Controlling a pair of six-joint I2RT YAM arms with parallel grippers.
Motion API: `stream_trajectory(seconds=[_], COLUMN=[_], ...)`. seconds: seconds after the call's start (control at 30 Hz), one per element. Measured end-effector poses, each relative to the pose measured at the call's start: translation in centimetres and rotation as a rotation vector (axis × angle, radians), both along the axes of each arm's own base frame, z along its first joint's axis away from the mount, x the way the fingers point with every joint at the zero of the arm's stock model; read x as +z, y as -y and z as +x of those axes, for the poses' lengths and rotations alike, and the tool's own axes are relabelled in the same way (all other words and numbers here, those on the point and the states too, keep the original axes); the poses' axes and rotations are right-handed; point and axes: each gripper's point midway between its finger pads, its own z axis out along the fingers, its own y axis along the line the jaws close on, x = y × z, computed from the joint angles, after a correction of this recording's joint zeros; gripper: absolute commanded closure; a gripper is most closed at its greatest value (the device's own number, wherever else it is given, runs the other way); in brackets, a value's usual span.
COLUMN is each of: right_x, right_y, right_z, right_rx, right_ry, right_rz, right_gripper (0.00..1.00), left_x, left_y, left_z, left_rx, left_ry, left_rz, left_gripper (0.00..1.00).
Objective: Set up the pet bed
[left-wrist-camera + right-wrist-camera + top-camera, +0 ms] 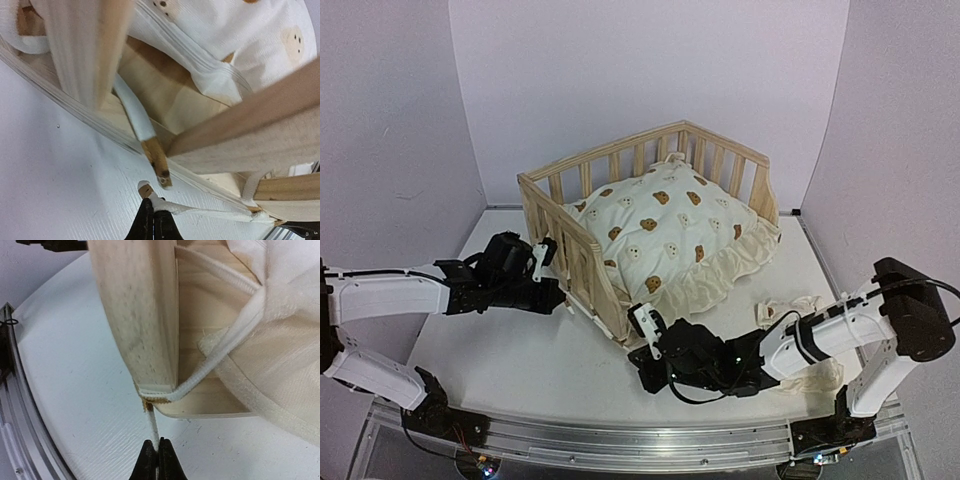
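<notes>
One white cushion tie (pixel 200 377) is pinched in the clenched right gripper (pixel 155 449), just off the near corner post of the pet bed (pixel 578 255), round which the tie wraps. Farther left, the left gripper (pixel 152 214) is clenched on a second tie (pixel 210 211) beside the bed's left slatted rail. The pet bed stands mid-way across the white table (pixel 510 350), with the bear-print cushion (pixel 670 225) inside, its ruffle spilling over the open near side. A small cream cloth (pixel 790 308) lies just right of it.
</notes>
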Motion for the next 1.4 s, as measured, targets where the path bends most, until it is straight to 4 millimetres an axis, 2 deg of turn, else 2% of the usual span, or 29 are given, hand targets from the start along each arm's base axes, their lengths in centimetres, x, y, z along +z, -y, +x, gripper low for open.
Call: stream_trajectory(seconds=[0.1, 0.2, 0.5, 0.7, 0.83, 0.93, 1.17, 1.4], right_x=[1.6, 2.9, 2.1, 3.0, 2.3, 1.1, -3.3, -4.0], right_y=[0.1, 0.0, 0.6, 1.3, 1.1, 0.7, -0.9, -2.0], right_z=[-0.4, -0.7, -0.3, -0.5, -1.0, -1.2, -1.1, -1.1], right_rx=[-0.001, 0.004, -0.020, -0.018, 0.005, 0.008, 0.002, -0.057], right_ry=[-0.033, -0.062, -0.108, -0.120, -0.147, -0.173, -0.203, -0.036], right_rz=[0.056, 0.097, 0.097, 0.112, 0.099, 0.091, 0.065, 0.059], right_gripper=[1.00, 1.00, 1.00, 1.00, 1.00, 1.00, 1.00, 1.00], left_x=[0.5, 0.1, -2.0, -2.9, -3.1, -4.5, -6.4, -7.7], left_y=[-0.7, -1.0, -1.3, -1.6, -1.4, -1.8, -1.7, -1.3], left_z=[1.3, 1.9, 1.6, 1.2, 1.0, 0.1, -0.9, -0.7], left_rx=[0.022, 0.019, -0.001, -0.030, -0.048, -0.049, -0.066, -0.068], left_ry=[0.013, -0.003, -0.060, -0.106, -0.125, -0.160, -0.231, -0.276], left_rz=[-0.032, -0.042, -0.061, -0.095, -0.136, -0.156, -0.218, -0.244], left_gripper=[1.00, 1.00, 1.00, 1.00, 1.00, 1.00, 1.00, 1.00])
